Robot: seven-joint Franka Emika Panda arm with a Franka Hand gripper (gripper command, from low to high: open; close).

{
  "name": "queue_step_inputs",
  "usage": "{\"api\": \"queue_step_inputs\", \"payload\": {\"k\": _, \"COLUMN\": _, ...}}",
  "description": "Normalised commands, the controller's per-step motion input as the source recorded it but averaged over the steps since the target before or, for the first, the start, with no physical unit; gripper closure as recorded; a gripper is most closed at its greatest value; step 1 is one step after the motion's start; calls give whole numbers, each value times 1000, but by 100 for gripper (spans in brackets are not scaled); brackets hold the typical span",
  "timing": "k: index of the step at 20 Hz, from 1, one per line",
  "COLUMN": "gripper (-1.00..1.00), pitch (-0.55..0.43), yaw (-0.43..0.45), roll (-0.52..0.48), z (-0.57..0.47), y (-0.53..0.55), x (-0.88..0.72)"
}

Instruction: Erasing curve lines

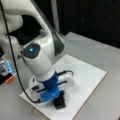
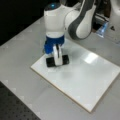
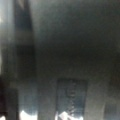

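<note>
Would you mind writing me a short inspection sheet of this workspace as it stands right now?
Surface: grey table carrying a white board.
Job's things: black block eraser pressed flat on the board near its corner at a front view's left; curve lines nothing seen.
Clutter: an orange-and-blue item at a front view's left edge.
Grippers: gripper over the eraser, fingers around it.
Cables: black cable hanging past the arm down to the wrist; short black loop by the blue mount.
Surroundings: dark backdrop; wrist view shows nothing clear.

The arm [image 2: 75, 20] reaches steeply down, its hand [image 2: 57, 58] pointing straight downward.
</note>
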Motion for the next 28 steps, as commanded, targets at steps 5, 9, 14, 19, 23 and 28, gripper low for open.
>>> {"api": "queue_step_inputs", "payload": {"k": 5, "gripper": 100, "pitch": 92, "yaw": -82, "roll": 155, "z": -381, "y": -101, "x": 408}}
{"api": "queue_step_inputs", "payload": {"k": 9, "gripper": 100, "pitch": 103, "yaw": -65, "roll": 169, "z": -381, "y": -112, "x": 435}}
{"api": "queue_step_inputs", "payload": {"k": 14, "gripper": 100, "pitch": 105, "yaw": -64, "roll": 171, "z": -381, "y": -117, "x": 447}}
{"api": "queue_step_inputs", "payload": {"k": 19, "gripper": 100, "pitch": 119, "yaw": -19, "roll": 205, "z": -365, "y": -125, "x": 478}}
{"api": "queue_step_inputs", "payload": {"k": 23, "gripper": 100, "pitch": 138, "yaw": -3, "roll": 232, "z": -341, "y": -151, "x": 502}}
{"api": "queue_step_inputs", "payload": {"k": 28, "gripper": 100, "pitch": 147, "yaw": -14, "roll": 222, "z": -338, "y": -172, "x": 494}}
